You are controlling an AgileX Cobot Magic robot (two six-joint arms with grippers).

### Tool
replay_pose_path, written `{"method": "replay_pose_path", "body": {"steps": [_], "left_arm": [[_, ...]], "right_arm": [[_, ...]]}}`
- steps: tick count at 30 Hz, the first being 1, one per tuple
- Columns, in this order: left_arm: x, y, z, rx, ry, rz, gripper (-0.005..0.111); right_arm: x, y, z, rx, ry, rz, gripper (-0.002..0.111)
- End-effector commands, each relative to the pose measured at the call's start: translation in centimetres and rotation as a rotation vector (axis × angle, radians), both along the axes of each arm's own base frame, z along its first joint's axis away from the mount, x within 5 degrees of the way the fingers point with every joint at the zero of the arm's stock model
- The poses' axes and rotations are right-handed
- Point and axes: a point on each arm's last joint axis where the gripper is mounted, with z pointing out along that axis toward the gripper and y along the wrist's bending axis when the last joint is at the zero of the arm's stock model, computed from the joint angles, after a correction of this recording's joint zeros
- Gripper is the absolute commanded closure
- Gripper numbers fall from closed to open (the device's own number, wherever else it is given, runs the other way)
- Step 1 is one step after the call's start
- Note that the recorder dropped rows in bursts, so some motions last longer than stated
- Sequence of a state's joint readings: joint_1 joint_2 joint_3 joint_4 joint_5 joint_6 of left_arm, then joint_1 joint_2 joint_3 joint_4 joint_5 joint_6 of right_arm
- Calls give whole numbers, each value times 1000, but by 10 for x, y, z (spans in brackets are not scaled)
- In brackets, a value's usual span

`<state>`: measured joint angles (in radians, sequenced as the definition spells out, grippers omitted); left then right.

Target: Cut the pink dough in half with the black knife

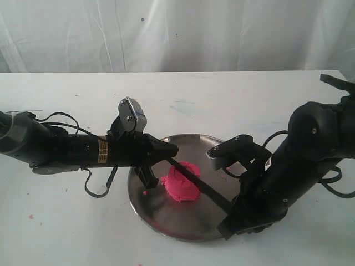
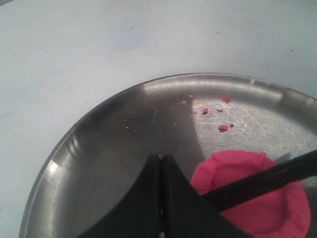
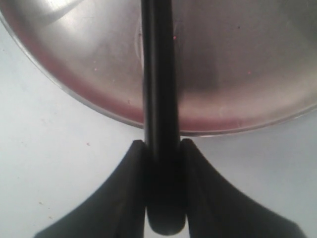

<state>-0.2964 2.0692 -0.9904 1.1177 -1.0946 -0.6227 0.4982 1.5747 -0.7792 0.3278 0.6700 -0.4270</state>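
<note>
The pink dough (image 1: pixel 177 188) sits as one lump on the steel plate (image 1: pixel 166 217). The black knife (image 1: pixel 208 191) lies slanted across its top. My right gripper (image 1: pixel 228 213) is shut on the knife's handle at the plate's near right rim; in the right wrist view the handle (image 3: pixel 159 99) runs between the fingers of the right gripper (image 3: pixel 159 145). My left gripper (image 1: pixel 173 149) is shut with nothing in it, hovering over the plate beside the dough, near the knife's tip. The left wrist view shows the left gripper (image 2: pixel 161 157), the dough (image 2: pixel 257 208) and the blade (image 2: pixel 270 177) crossing it.
Tiny pink crumbs (image 2: pixel 223 128) lie scattered on the plate (image 2: pixel 99 148) beyond the dough, and one (image 1: pixel 145 193) lies by the plate's left rim. The left arm's cable (image 1: pixel 100 188) loops onto the white table. A white cloth hangs behind.
</note>
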Motion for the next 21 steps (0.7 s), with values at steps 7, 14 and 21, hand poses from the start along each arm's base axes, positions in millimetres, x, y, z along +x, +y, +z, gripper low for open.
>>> {"method": "replay_pose_path", "body": {"steps": [7,14,21], "left_arm": [[-1,0,-4,13,110,46,107],[-3,0,-6,40,114,22,107],[-3,0,-6,45,113,14,107]], "right_arm": [[3,1,3,-5,-10,8,108],[4,1,3,-5,-20,8,108],[4,1,3,-5,-20,8,108]]}}
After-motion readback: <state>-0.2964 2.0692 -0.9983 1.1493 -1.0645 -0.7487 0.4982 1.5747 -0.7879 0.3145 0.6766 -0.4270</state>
